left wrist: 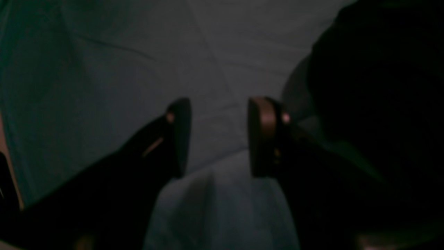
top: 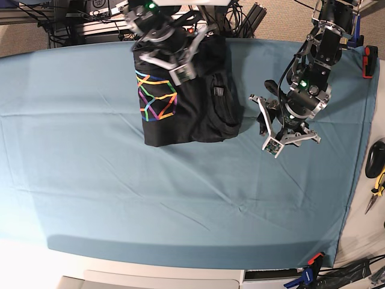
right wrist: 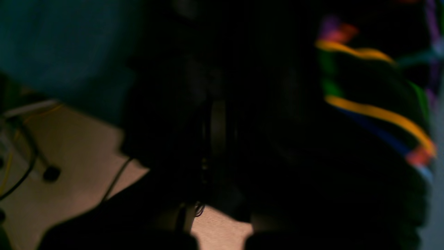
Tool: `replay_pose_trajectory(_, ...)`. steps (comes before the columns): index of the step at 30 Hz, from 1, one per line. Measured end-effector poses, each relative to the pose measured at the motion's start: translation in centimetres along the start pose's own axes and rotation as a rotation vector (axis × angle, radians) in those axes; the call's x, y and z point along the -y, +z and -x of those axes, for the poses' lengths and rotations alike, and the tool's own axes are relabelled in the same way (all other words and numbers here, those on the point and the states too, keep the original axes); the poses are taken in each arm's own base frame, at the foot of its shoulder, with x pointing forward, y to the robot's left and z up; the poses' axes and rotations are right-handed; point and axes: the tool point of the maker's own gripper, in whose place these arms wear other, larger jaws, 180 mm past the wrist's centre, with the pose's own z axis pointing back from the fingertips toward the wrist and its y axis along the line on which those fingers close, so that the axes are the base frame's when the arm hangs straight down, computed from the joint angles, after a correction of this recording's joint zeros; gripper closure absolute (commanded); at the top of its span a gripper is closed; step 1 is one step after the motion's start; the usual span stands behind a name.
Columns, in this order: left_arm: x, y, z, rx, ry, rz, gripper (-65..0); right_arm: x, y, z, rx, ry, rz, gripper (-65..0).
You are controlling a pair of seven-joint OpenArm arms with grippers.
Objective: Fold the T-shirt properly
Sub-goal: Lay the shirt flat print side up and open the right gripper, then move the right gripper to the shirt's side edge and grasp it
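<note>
One folded black fabric T-shirt (top: 192, 102), rainbow line graphic

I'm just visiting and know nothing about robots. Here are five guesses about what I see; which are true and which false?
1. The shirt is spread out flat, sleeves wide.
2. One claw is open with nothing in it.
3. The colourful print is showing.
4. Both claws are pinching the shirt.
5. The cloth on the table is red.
1. False. The T-shirt is already folded into a compact bundle.
2. True. The left gripper stands open over the table cloth, holding nothing.
3. True. Rainbow lines show on the bundle's side.
4. False. Only the right gripper is at the shirt, shut; the dark wrist view does not show clearly whether it grips fabric. The left one is beside the shirt.
5. False. It is teal.
</note>
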Motion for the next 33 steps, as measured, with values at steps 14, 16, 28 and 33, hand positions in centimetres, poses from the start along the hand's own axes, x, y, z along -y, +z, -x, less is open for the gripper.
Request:
replay_pose_trajectory(14, 0.0, 0.0, -0.1, 0.005, 0.0, 0.001, -27.9, -6.0, 0.9, -0.1, 0.029, 0.178, -0.321, 0.0)
replay_pose_trajectory(16, 0.0, 0.0, -0.1, 0.005, 0.0, 0.0, -27.9, -5.7, 0.8, -0.7, 0.048, 0.188, -0.315, 0.0)
replay_pose_trajectory(28, 0.2, 0.0, 0.6, -0.024, 0.0, 0.002, -27.9, 5.8, 0.3, -11.9, 0.324, 0.205, 0.172, -33.5)
replay_pose_trajectory(33, 1.1, 0.2, 2.3, -0.062, 0.006, 0.022, -27.9, 12.4, 0.5, -11.6, 0.363, -0.114, 0.214, -33.5)
